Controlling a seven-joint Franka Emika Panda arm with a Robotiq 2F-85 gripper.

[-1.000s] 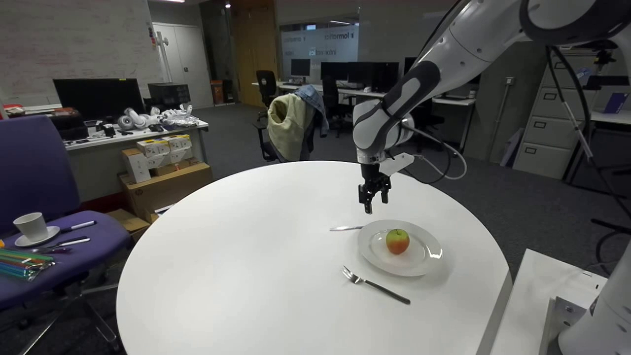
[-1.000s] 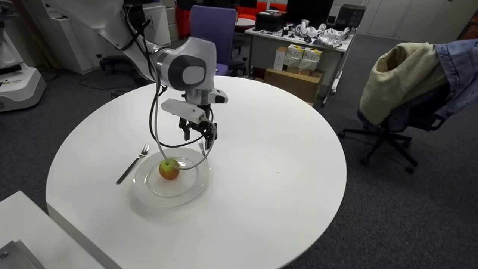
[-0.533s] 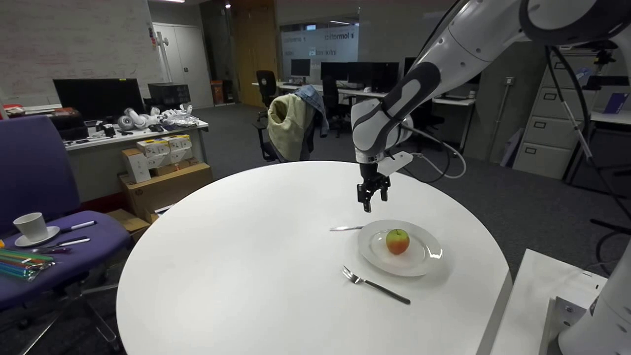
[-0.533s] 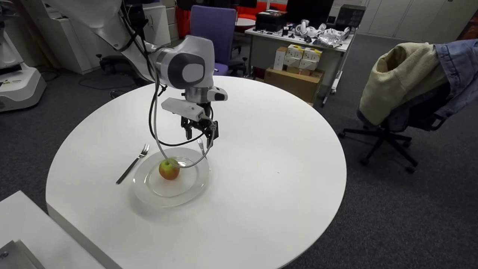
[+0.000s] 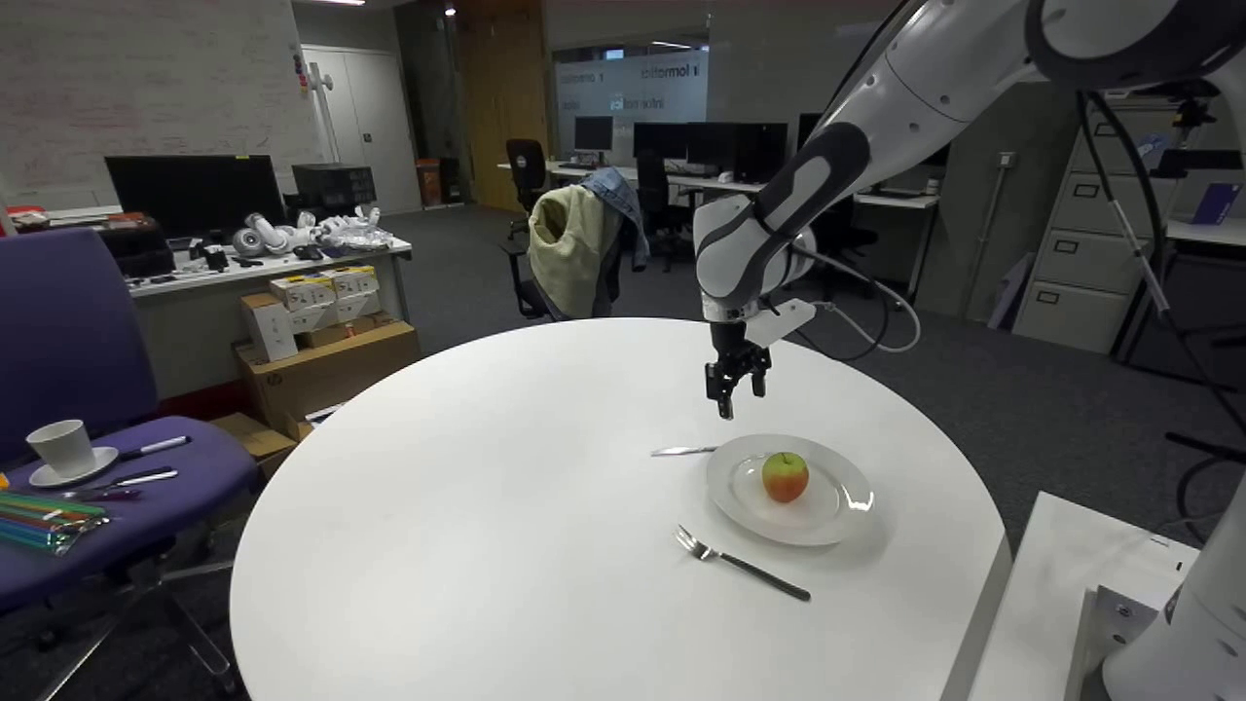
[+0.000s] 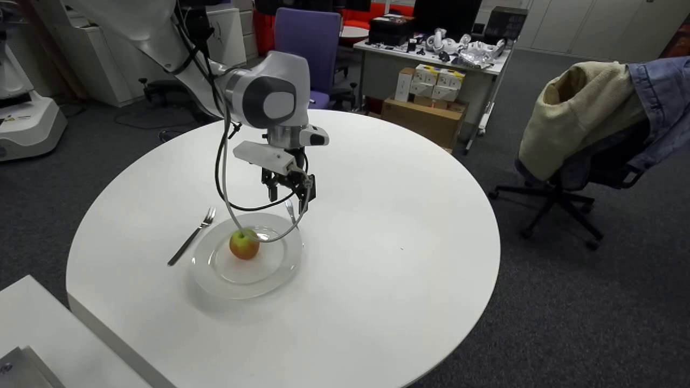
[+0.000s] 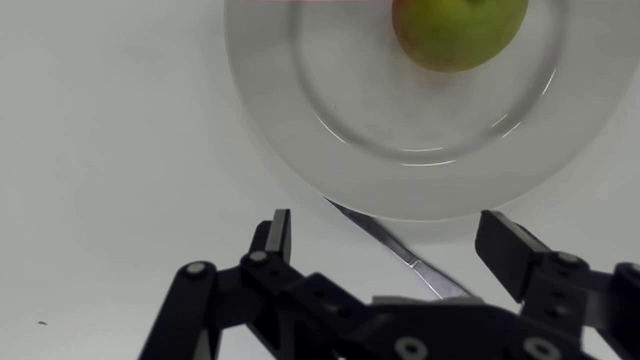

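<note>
My gripper (image 5: 742, 401) is open and empty above the white table, in both exterior views (image 6: 288, 203). In the wrist view its fingers (image 7: 385, 215) stand wide apart. A metal knife (image 7: 395, 245) lies slantwise below and between them, not touched; its lower end is hidden by the gripper body. The knife also shows in both exterior views (image 5: 683, 451) (image 6: 291, 209). Its blade runs along the rim of a white plate (image 7: 260, 100), partly hidden by it. A green and red apple (image 5: 785, 476) sits on the plate, cut off at the top of the wrist view (image 7: 457, 35).
A fork with a dark handle (image 5: 745, 565) lies on the table across the plate from the knife. The round white table (image 5: 438, 545) has a chair with jackets (image 6: 587, 118) beyond its edge. A purple chair (image 5: 175, 458) holds a cup (image 5: 62, 448). Loose cables hang from the arm.
My gripper has shifted a little since one second ago; it looks still over the last half second. The plate, apple, knife and fork have not moved.
</note>
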